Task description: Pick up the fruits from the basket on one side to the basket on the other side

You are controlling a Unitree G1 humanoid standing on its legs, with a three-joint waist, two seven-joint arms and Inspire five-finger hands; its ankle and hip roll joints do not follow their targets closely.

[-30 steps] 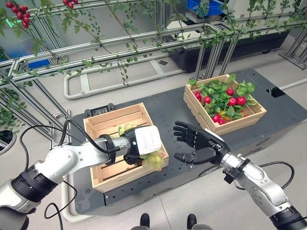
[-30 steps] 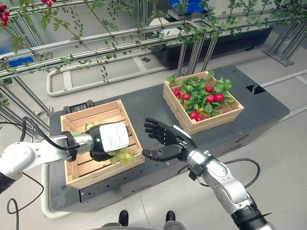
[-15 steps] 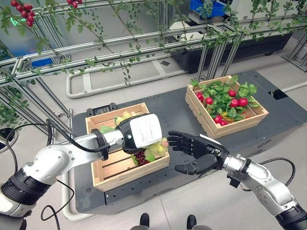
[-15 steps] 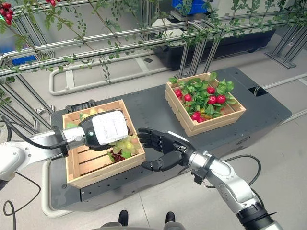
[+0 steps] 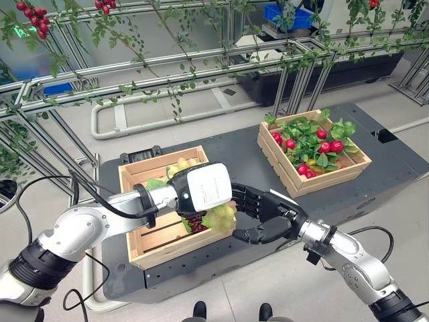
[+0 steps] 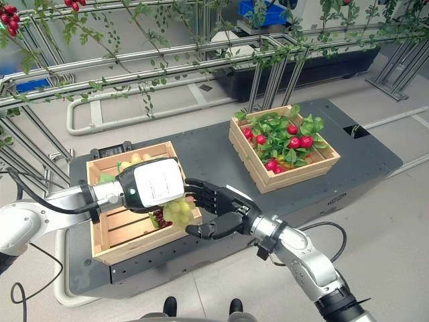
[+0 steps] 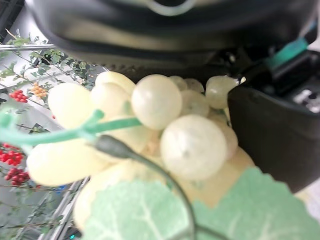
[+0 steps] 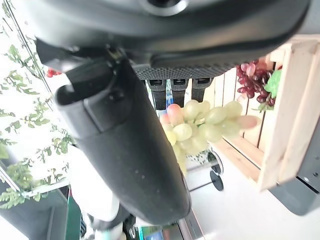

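A bunch of green grapes (image 5: pixel 220 216) hangs in the left hand (image 5: pixel 201 191), whose fingers are curled around it, high above the 3 o'clock edge of the near wooden crate (image 5: pixel 144 245). In the left wrist view the pale grapes (image 7: pixel 155 125) press against the palm, with a green stem and a leaf in front. Dark red grapes (image 5: pixel 195 222) lie in the crate below the bunch, and more green fruit (image 5: pixel 175 168) sits toward its far end.

The right hand (image 5: pixel 268 213) is at 3 o'clock of the bunch, fingers spread and relaxed, palm toward the grapes, fingertips touching or nearly touching them; it grips nothing.

At 2 o'clock from there, well apart on the same dark platform (image 5: pixel 234 151), stands a second crate (image 5: pixel 335 176) with red fruits (image 5: pixel 328 144) and green leaves.
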